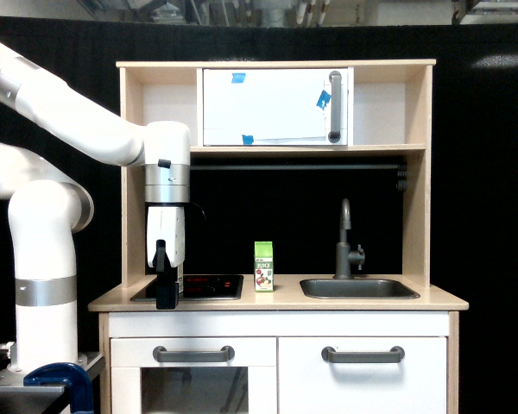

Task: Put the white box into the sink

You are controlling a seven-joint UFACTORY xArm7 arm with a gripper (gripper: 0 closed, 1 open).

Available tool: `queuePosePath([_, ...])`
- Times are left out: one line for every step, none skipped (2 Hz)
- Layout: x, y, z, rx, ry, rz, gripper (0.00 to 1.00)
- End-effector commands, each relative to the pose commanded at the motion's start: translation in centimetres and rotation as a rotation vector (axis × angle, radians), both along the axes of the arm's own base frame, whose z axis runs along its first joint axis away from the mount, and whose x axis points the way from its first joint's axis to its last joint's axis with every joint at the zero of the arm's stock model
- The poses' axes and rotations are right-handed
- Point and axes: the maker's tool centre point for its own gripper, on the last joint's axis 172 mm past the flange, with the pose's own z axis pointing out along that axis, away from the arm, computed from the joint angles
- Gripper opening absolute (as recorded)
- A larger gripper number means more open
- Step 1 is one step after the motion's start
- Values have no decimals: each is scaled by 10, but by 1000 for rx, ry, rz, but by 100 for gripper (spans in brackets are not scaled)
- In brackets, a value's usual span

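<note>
A wooden toy kitchen with white cabinet doors (276, 362) fills the frame's centre. A large white robot arm (60, 112) reaches from the upper left, its black-fingered gripper (167, 293) lowered onto the flat black stovetop (211, 286) at lower left. The shallow dark grey metal sink (358, 288) lies well right, beyond a small green juice carton (264, 266). The small white box (180, 279) is only a sliver behind the fingers, apparently being grasped; whether the claw has clenched cannot be told. Next likely: lifting, then carrying rightward past the carton.

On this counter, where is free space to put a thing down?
Bare counter runs along the front edge, and between the juice carton and the sink. The sink looks empty. Crowded: the exterior view's left, where the gripper hangs over the stovetop.
</note>
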Motion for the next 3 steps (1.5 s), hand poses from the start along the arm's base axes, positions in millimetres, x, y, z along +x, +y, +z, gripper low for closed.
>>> queuePosePath([3,3,2,0,-17,26,100])
queuePosePath([17,13,13,-14,-37,209,100])
queuePosePath([20,24,25,-36,-31,654,100])
